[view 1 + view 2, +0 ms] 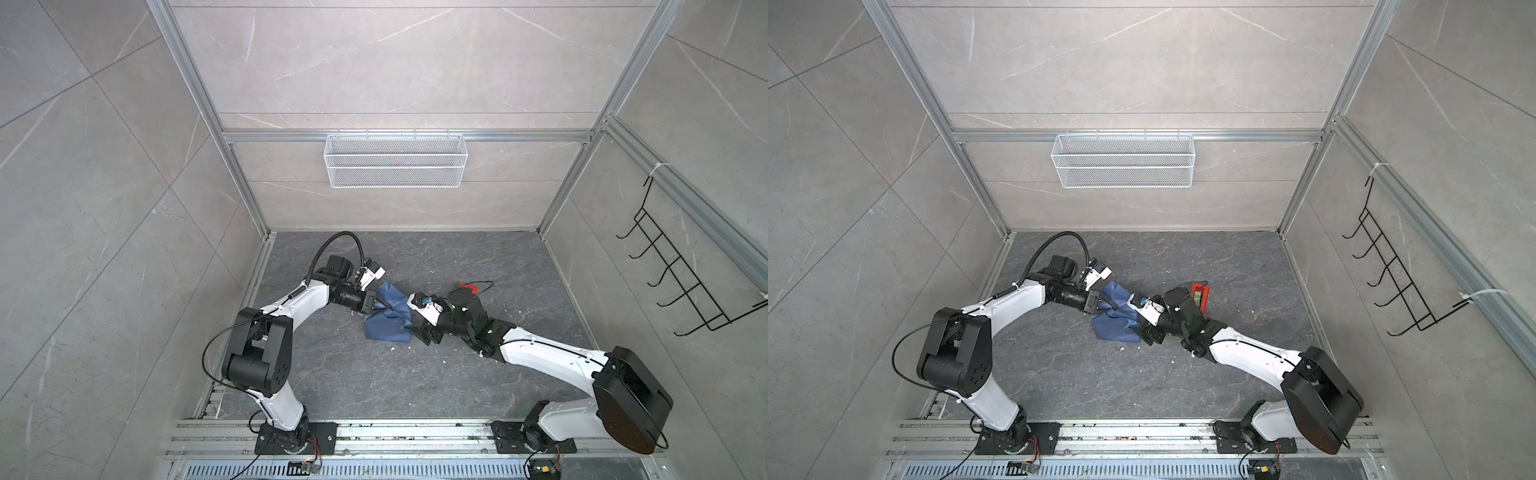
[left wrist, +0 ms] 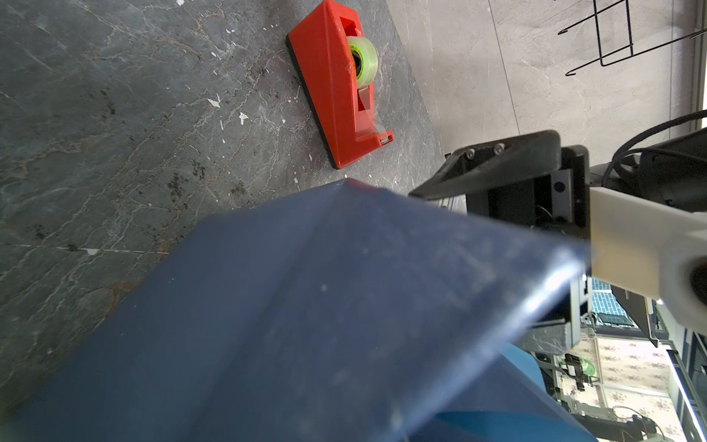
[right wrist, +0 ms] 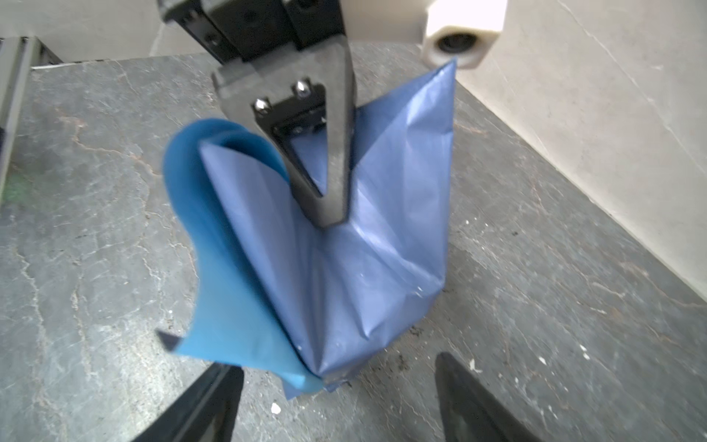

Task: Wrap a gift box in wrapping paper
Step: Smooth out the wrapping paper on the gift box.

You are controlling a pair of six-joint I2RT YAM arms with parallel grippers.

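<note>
— On the table (image 1: 374,382), the wrapping paper (image 1: 382,328) is being pinched at a ridge by the closed left gripper (image 3: 329,220).
— Probably limp and tearable; its loose flap (image 3: 214,268) is being judged the hold for the right gripper (image 3: 336,367), jaws wide.

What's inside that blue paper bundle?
Only the wrapping paper itself shows, folded up with a lighter blue flap curling out. Whatever it encloses is covered and cannot be seen.

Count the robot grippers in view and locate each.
2. The left gripper, shut, has its tip against the wrapping paper; the right gripper, open, faces the paper from the opposite side.
</note>
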